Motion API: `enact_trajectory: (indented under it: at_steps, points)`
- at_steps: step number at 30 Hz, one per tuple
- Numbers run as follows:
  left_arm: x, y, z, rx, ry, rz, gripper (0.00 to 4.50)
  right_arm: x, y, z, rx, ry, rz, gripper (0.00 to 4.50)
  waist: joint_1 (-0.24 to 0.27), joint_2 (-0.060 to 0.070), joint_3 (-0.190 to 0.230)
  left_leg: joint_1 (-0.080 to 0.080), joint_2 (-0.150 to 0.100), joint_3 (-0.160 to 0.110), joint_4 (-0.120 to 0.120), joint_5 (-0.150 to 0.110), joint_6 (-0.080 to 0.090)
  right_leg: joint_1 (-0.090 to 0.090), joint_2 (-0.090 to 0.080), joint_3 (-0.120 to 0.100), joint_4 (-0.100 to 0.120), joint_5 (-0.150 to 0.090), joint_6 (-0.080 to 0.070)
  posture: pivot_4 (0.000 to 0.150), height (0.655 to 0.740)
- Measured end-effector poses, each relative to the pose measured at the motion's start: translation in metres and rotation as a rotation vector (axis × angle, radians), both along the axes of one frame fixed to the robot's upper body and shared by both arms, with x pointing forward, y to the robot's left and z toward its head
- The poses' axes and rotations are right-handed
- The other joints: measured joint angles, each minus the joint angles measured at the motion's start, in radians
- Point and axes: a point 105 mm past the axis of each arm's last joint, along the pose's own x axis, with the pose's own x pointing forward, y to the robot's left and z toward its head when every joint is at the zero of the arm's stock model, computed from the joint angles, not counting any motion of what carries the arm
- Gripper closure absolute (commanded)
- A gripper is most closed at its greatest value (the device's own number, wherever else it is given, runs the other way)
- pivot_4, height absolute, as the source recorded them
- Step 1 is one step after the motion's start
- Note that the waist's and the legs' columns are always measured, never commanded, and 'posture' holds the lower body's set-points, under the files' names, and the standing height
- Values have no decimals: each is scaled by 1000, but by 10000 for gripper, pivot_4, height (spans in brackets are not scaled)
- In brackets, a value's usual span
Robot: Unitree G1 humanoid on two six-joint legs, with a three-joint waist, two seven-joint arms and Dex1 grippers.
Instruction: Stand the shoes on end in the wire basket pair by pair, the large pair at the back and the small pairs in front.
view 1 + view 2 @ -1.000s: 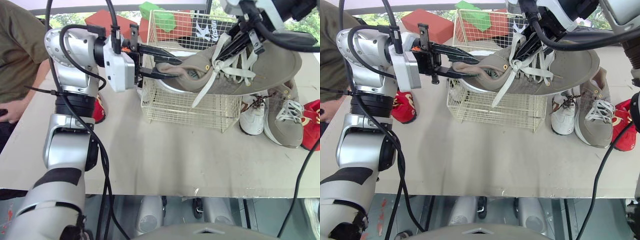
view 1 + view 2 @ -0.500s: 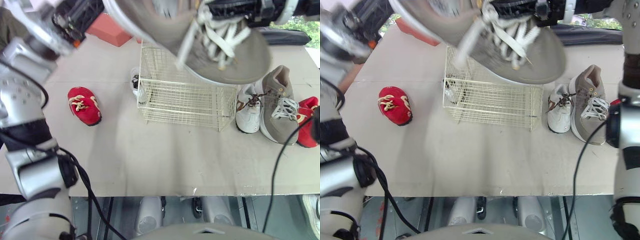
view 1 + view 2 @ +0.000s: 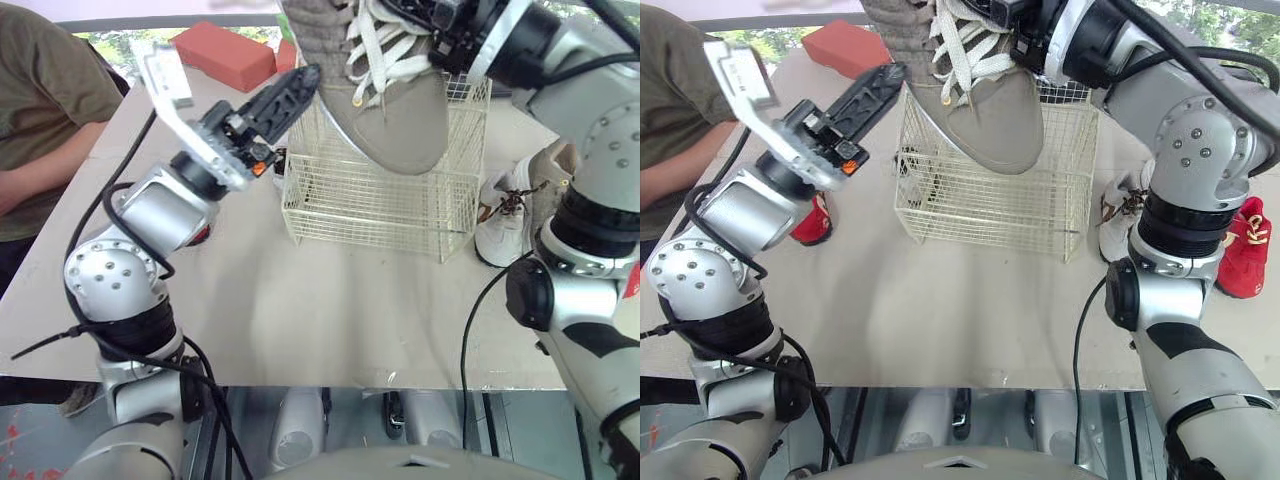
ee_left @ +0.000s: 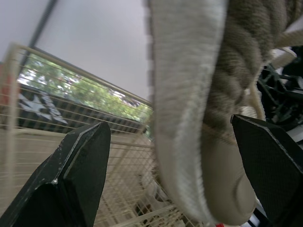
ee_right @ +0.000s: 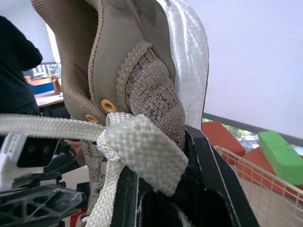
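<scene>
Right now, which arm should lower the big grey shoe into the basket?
Right. The right gripper is shut on the grey shoe, which hangs toe-down over the wire basket. The left gripper is open beside the shoe, gripping nothing.

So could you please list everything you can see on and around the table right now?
Large shoe: one, grey-tan with white laces, held toe-down over the basket.
Wire basket: one, cream, mid-table.
Second large shoe: one, grey-tan, right of the basket, partly behind the right arm.
Small white shoe: one, just right of the basket.
Small red shoes: two, one behind the left arm, one at the far right.
Blocks: at least two, red and green, behind the basket.
Table: one, pale.
Person: one, olive shirt, left edge.
Left gripper: open, beside the held shoe's forefoot.
Right gripper: shut on the large shoe at its laces.
</scene>
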Motion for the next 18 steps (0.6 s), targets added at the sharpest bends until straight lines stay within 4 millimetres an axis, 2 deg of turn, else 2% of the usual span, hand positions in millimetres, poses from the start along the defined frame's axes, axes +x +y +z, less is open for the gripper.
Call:
enact_trajectory:
  at_steps: [2, 4, 5, 9, 12, 13, 17, 18]
  points:
    - [5, 1, -3, -4, 20, 2, 1045, 1, -8, 3, 26, 2, -9, 45000, -2, 0, 0, 0, 0, 0, -1, 0, 0, 0, 0, 0, -1, 0, 0, 1500, 7400]
    - [11, -1, -5, -12, 43, -1, 6253, 3, -12, 3, 35, 18, -5, 45000, -3, 0, 0, 0, 0, 1, -1, 0, 0, 0, 0, 0, -2, 0, 0, 1500, 7400]
    - [14, -4, -4, -21, 47, -13, 7368, 4, -15, 3, 40, 28, 2, 45000, -3, 0, 0, -1, -1, 1, -1, 0, 0, 0, 0, 0, -2, 0, 0, 1500, 7400]
    - [17, -10, 3, -31, 28, -47, 26024, 6, -23, 3, 42, 57, 34, 45000, -4, 0, 0, -1, -1, 1, -2, 0, 0, 0, 0, 0, -4, 0, 0, 1500, 7400]
    - [18, -12, 1, -32, 36, -81, 42164, 7, -33, 3, 31, 78, 55, 45000, -6, 0, 0, -1, -1, 1, -3, 0, 0, 0, 1, 0, -6, 0, 0, 1500, 7400]
    - [18, -13, 0, -29, 38, -93, 44159, 7, -35, 2, 27, 82, 59, 45000, -6, 0, 0, -1, -1, 1, -3, 0, 0, 0, 1, 0, -6, 0, 0, 1500, 7400]
    - [15, -22, -1, -6, 34, -164, 44159, 10, -43, 2, 22, 110, 90, 45000, -6, 0, 0, -1, -1, 1, -4, 0, 0, 0, 1, 1, -7, 0, 0, 1500, 7400]
    - [14, -23, -2, 1, 33, -175, 41325, 12, -45, 3, 24, 117, 89, 45000, -7, 0, 0, -1, -1, 1, -4, 0, 0, 0, 1, 1, -7, 0, 0, 1500, 7400]
